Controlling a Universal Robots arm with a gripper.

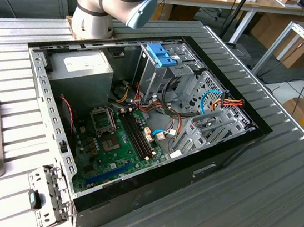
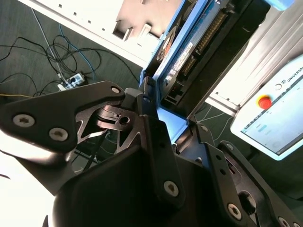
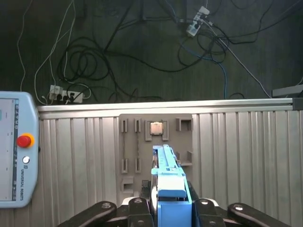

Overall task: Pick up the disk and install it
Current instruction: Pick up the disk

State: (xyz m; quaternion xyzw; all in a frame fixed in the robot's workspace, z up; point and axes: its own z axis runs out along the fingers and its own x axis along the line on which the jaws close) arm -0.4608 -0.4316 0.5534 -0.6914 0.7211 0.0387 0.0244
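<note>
**Clamped and held edge-on**

We see the ribbed metal table carrying the open computer case. In the first wrist view a grey fixture plate lies on it. The disk, edge-on with blue rails, sits clamped in the end effector, over that plate.

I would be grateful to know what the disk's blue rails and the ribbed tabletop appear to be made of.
The disk held in the pincer has light-blue rails that look like matte moulded plastic. The tabletop looks like ribbed bare aluminium, with a dull silver sheen.
</note>
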